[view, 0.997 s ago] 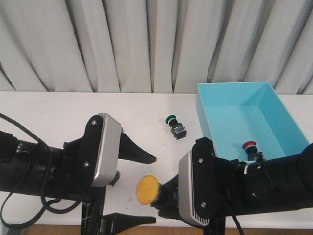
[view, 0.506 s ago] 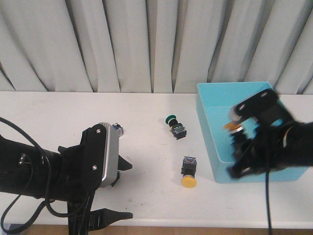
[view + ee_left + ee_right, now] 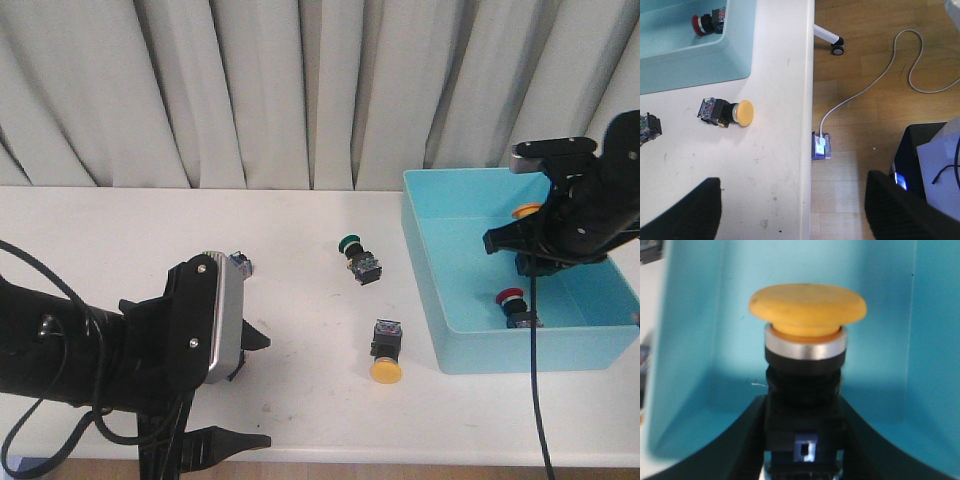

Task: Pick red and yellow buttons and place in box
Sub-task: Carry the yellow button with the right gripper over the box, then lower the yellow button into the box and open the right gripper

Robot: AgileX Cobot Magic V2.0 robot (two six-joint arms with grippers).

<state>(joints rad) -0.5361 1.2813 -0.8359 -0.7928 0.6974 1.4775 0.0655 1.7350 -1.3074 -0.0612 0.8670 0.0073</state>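
1. Right now the right claw (image 3: 804,460) is clamped on the black body of a yellow button (image 3: 807,309); cap up between the fingers, blue box wall behind it in the right wrist view.
2. Front view: right arm (image 3: 585,205) is over the box (image 3: 470,340), with the held yellow cap just visible at its left edge.
3. Red button (image 3: 512,297) lies inside the box near the front wall, on its side; also seen in the left wrist view (image 3: 701,24).
4. Second yellow button (image 3: 386,371) lies on the white desk (image 3: 120,225) just left of the box's front corner, cap toward the desk's front edge, black body behind it. Not touching the box.
5. Green button (image 3: 350,243) on the desk farther back, between the arms, well apart from the box wall.
6. Small grey-blue part (image 3: 240,264) on the desk beside the left arm's top; too small to identify.
7. Left claw (image 3: 790,210): fingers (image 3: 685,210) spread wide apart, nothing between them, hanging over the desk's front edge with wood floor (image 3: 875,75) below.
8. A white cable (image 3: 880,85) and a caster wheel (image 3: 838,48) are on the floor.
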